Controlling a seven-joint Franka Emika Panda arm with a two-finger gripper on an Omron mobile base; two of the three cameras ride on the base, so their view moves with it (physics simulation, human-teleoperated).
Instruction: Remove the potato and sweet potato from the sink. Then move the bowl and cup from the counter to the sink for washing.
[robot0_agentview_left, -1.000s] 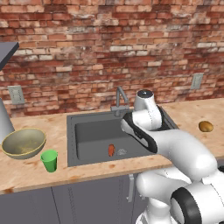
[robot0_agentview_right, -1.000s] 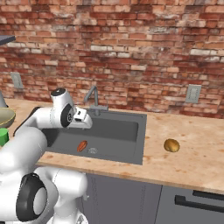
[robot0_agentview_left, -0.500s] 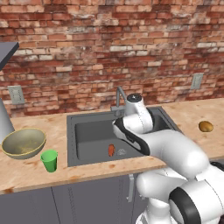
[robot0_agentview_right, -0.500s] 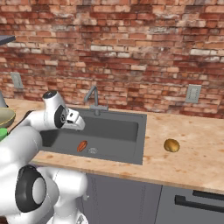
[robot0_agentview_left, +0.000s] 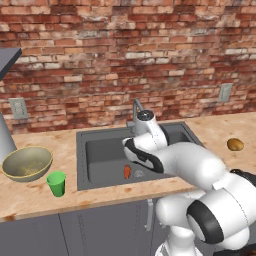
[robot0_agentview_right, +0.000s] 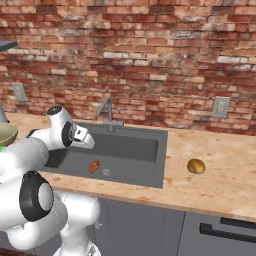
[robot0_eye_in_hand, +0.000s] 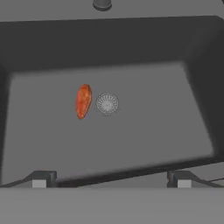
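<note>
A: Starting nearest the robot, what is the gripper doing?

B: It hangs over the sink with its jaws spread wide and nothing between them. In the hand view the two dark tips sit far apart at the bottom, looking down into the basin.

A: And in the basin?

B: The sweet potato lies on the dark floor just beside the round drain, apart from the gripper. So that half of the first step is not done yet.

A: What about the potato?

B: Already out. It rests on the counter to the right of the sink, well clear of the rim (I'd count that item as finished).

A: The dishes?

B: Both on the counter left of the sink. The cup stands upright near the front edge, and the bowl sits just behind it. Neither is in the basin, so the whole second step remains.

A: Your overall read?

B: Roughly a quarter through: one vegetable removed, one waiting below the open jaws, then two dishes to carry over. The tap rises at the far rim, against the brick wall.
</note>
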